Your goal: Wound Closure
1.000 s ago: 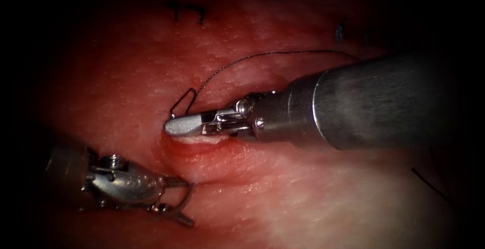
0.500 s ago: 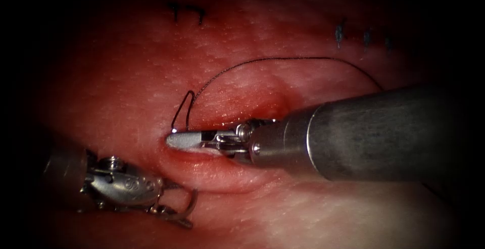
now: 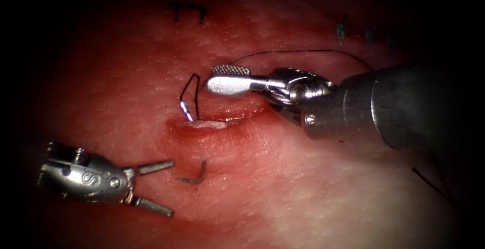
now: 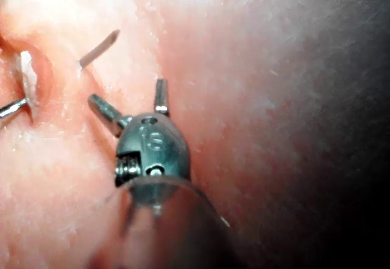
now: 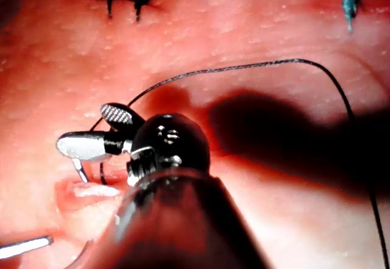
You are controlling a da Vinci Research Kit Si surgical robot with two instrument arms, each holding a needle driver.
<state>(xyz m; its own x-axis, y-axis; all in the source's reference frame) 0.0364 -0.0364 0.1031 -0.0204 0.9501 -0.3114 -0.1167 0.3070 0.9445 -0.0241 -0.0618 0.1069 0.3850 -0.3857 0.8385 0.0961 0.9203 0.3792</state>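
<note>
Already the thin curved steel needle [image 3: 194, 175] is through the pale-pink pork tissue [image 3: 313, 198]: its tip end stands out below the short open cut [image 3: 204, 125], its tail end [image 3: 186, 110] above, the middle buried, while the fine black thread [image 3: 283, 53] arcs away rightward, so the bite is made but no knot closes the cut. Both silver needle drivers hold nothing, the left tool [image 3: 154, 186] spread wide near the tip, the right tool [image 3: 227, 77] parted beside the tail. Where the thread ends, I cannot tell.
</note>
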